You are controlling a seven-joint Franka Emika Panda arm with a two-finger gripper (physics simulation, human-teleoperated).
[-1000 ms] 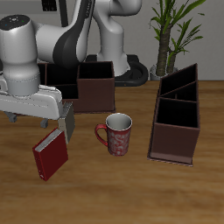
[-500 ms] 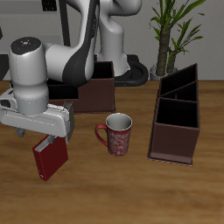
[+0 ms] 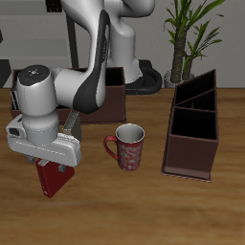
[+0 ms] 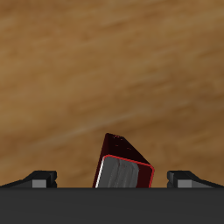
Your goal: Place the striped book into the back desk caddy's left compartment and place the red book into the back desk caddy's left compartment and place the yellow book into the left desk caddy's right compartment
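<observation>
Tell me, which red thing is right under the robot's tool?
The red book, plain dark red, standing under the tool. The red-patterned mug stands apart, farther along the table.

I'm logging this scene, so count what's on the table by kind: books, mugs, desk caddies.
Books: 2, the red book and the grey book behind it
Mugs: 1, the mug
Desk caddies: 2, the left desk caddy and the back desk caddy
Total: 5 in view; the arm may hide more.

matt wood-grain table (image 3: 191, 215), glossy patterned mug (image 3: 127, 146), smooth dark-red book (image 4: 122, 166) cover, pale page edge
</observation>
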